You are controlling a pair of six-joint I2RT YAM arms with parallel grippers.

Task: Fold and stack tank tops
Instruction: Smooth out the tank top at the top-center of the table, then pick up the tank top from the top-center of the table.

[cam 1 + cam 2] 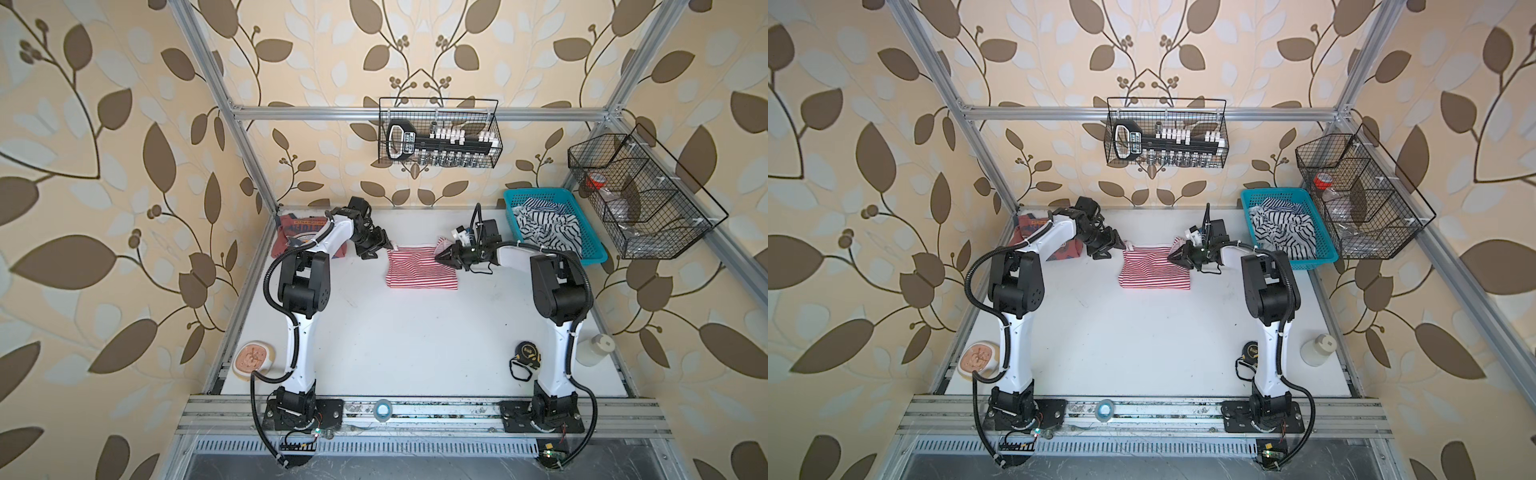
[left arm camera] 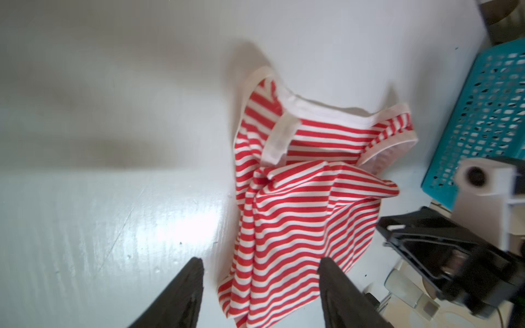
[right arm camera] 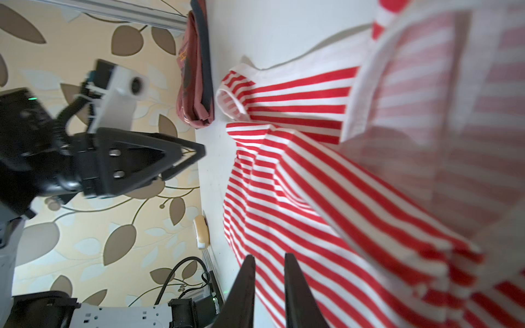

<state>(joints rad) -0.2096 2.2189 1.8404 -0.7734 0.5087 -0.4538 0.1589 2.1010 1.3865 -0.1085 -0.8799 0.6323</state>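
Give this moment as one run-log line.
left gripper: open, beside striped tank top | right gripper: slightly open, at its other edge | dusty red tank top: folded, far-left corner | stacking: not done

Both top views from high overhead, tilted down toward back wall, whole table (image 1: 415, 332) framed, left wrist view close above striped tank top (image 2: 298, 213), right wrist view closer, low, side-on, same garment shared.

Red-and-white striped tank top (image 1: 422, 272) with white trim, dusty red tank top (image 3: 194, 93) with dark, perhaps blue-grey, trim, teal basket (image 1: 536, 193), black-and-white striped cloth (image 1: 548, 226), white worktop (image 1: 395, 340), beige brown-leaf wallpaper (image 1: 104, 174).
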